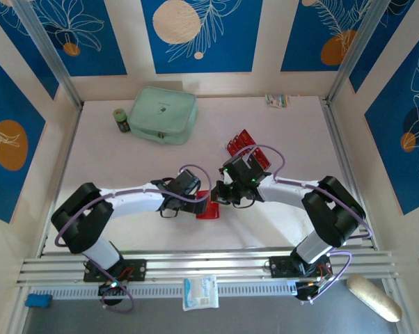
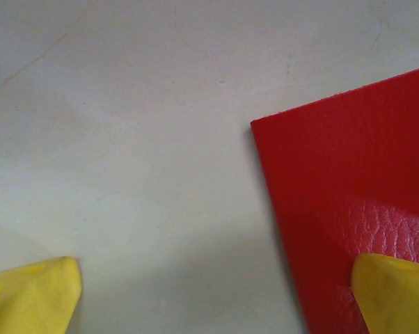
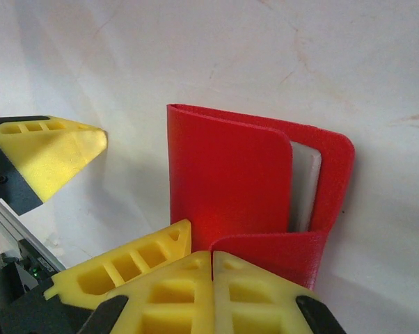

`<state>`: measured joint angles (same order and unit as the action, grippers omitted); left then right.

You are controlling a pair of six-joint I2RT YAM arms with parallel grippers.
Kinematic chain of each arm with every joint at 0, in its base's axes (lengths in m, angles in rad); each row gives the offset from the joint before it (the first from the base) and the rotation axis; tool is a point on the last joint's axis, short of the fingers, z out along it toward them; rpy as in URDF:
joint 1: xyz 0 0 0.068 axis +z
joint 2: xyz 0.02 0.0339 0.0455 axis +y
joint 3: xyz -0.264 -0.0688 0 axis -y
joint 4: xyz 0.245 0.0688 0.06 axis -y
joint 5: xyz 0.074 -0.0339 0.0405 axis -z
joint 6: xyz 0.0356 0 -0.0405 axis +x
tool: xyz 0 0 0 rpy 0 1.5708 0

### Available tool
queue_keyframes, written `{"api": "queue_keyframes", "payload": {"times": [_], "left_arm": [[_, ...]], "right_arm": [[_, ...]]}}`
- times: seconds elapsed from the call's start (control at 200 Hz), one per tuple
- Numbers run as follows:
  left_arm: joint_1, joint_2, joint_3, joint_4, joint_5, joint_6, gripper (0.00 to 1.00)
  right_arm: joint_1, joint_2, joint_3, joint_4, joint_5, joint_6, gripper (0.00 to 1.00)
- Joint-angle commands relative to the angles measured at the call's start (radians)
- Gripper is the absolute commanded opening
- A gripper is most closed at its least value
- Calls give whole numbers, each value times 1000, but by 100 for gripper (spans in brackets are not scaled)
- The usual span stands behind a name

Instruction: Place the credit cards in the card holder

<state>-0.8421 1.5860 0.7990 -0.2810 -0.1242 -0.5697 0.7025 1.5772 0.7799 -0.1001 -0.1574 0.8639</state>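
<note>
The card holder [image 1: 209, 209] [image 2: 349, 181] [image 3: 227, 174], a small red wallet, lies on the white table between both grippers. One flap curls up, and the pale inside [image 3: 305, 188] shows at the fold. My right gripper [image 1: 223, 193] [image 3: 211, 254] is shut, its tips pinching the curled flap's edge between the pads. My left gripper [image 1: 195, 198] [image 2: 215, 271] is open. One of its fingers [image 2: 390, 292] rests on the wallet's corner and the other sits on bare table. The red credit cards [image 1: 243, 144] lie just behind the right gripper.
A mint-green zip case [image 1: 162, 115] and a small dark jar [image 1: 121, 120] stand at the back left. A small packet [image 1: 277, 100] lies by the back wall. Aluminium rails [image 1: 209, 264] run along the near edge, with frame posts at the sides.
</note>
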Motion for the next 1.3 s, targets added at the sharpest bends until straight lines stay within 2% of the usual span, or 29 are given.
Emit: {"api": "queue_keyframes", "payload": {"times": [0.0, 0.315, 1.295], "left_arm": [[-6, 49, -40, -15, 23, 1, 100], [-8, 48, -42, -14, 21, -1, 100], [-9, 44, -49, -6, 21, -10, 100]], "right_arm": [[-1, 27, 35, 18, -11, -13, 0], [5, 81, 36, 30, -10, -16, 0], [23, 92, -187, 144, 25, 52, 0]]}}
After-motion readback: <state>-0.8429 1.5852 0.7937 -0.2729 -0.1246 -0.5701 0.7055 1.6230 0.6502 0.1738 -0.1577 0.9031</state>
